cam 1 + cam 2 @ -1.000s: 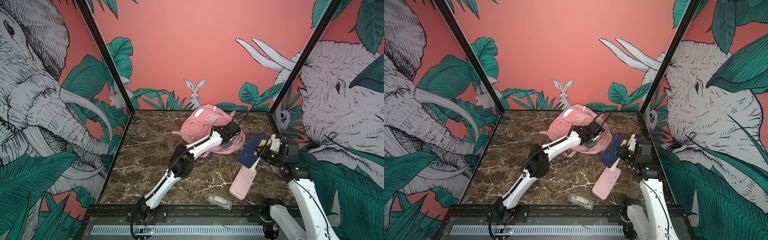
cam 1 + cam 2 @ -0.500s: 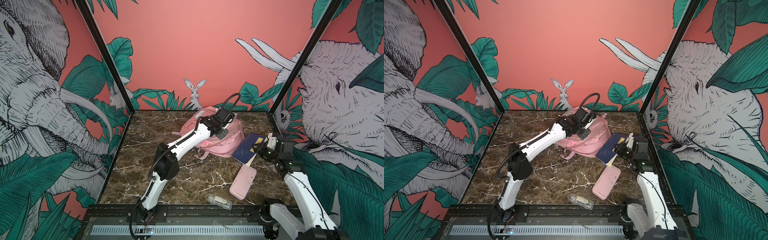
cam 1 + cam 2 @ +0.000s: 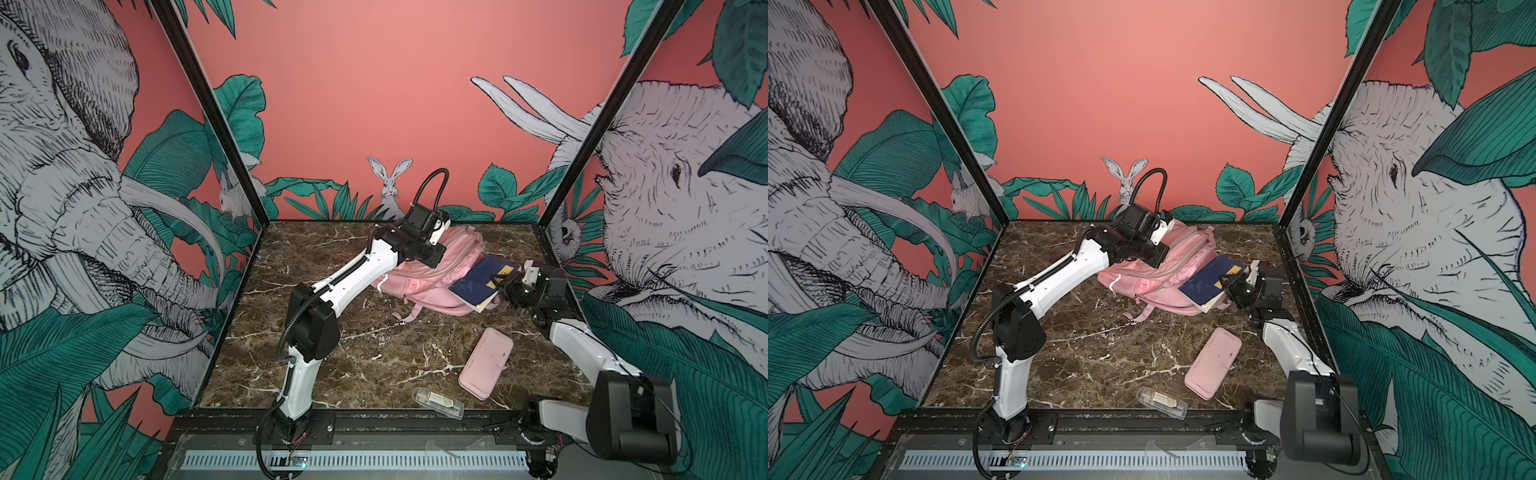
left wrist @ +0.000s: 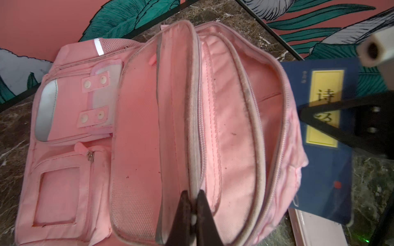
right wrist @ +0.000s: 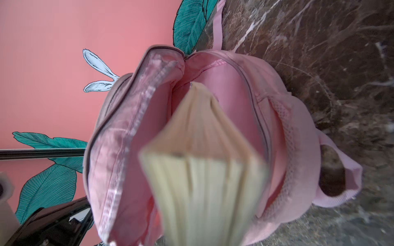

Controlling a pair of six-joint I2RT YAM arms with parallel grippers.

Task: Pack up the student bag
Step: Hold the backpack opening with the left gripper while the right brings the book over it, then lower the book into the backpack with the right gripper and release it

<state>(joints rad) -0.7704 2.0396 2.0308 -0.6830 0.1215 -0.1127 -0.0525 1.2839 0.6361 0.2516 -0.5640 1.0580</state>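
Coral walls printed with elephants, leaves and a rabbit close in a dark marble table (image 3: 374, 353). Toward the back of it lies the pink bag (image 3: 432, 291), front pockets up and zips undone, its mouth turned toward the right arm.

The left end effector (image 4: 193, 199) is closed narrowly on the zip-edged fabric between two open compartments, and the right wrist view shows that upper side lifted clear of the lower one.

The right end effector (image 3: 503, 286) is clamped on one end of a dark blue book (image 3: 478, 282) with a yellow label. The book is tilted, and its far end lies over the bag's right side. From the right wrist, its page edge (image 5: 202, 170) points into the open main compartment, but I cannot tell whether the corner is inside.

A flat pink case (image 3: 486, 363) lies near the front right, well apart from the bag. A clear box (image 3: 437, 402) sits just in front of it, by the table's front edge.
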